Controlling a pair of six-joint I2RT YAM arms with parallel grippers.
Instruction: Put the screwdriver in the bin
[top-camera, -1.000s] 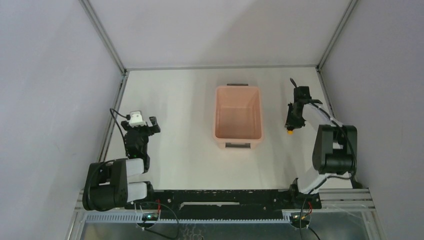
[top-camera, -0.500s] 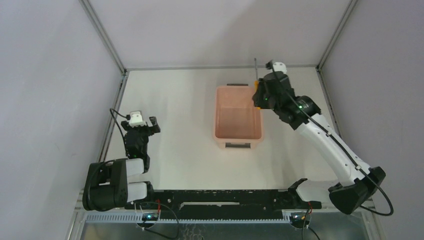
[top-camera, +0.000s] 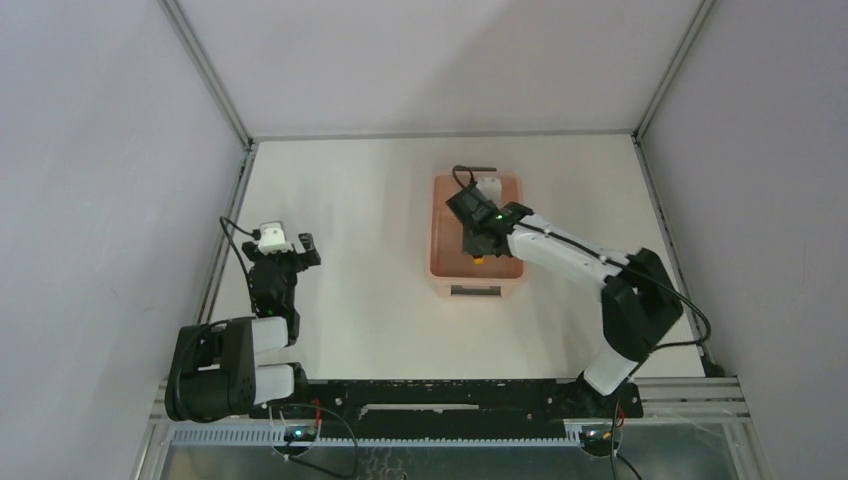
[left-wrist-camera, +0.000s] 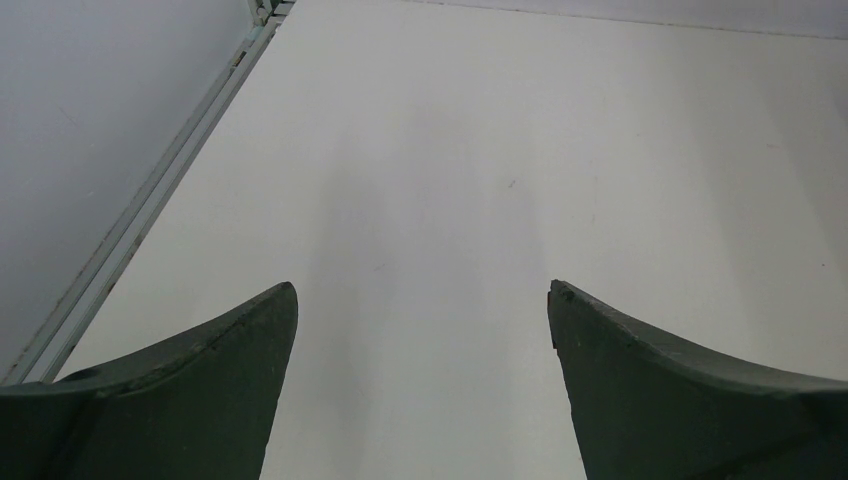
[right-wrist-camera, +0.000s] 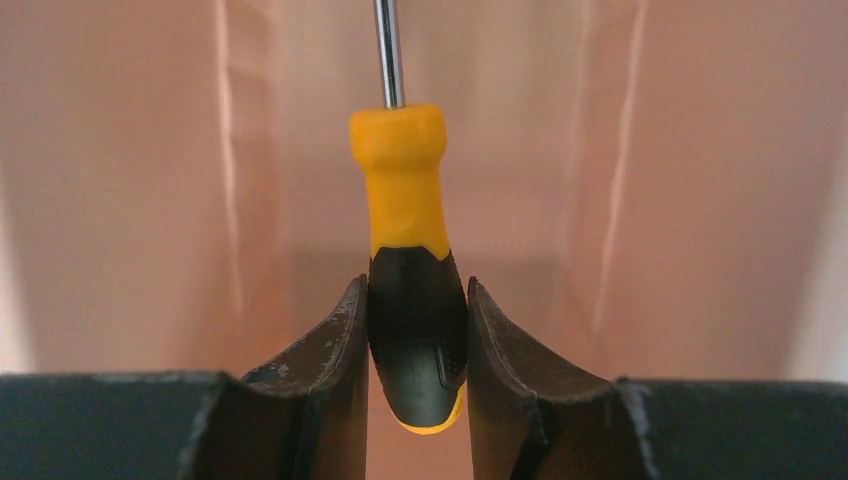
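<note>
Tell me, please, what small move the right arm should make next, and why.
Probably open the right end effector to drop the screwdriver: its fingers clamp the black handle end, and the pink walls of the bin fill the wrist view, so it seems to hang over the bin's inside.

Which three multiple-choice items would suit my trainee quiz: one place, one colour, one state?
1. Where is the right gripper?
A) over the bin
B) parked at its base
C) against a side wall

2. What colours is the screwdriver handle?
A) red and white
B) orange-yellow and black
C) blue and grey

3. What state is the left gripper in?
A) open, empty
B) shut on the screwdriver
C) shut on a cloth

Answers:
1 A, pink walls surround it in its wrist view.
2 B, clear in the right wrist view.
3 A, its fingers stand apart over bare table.
</note>
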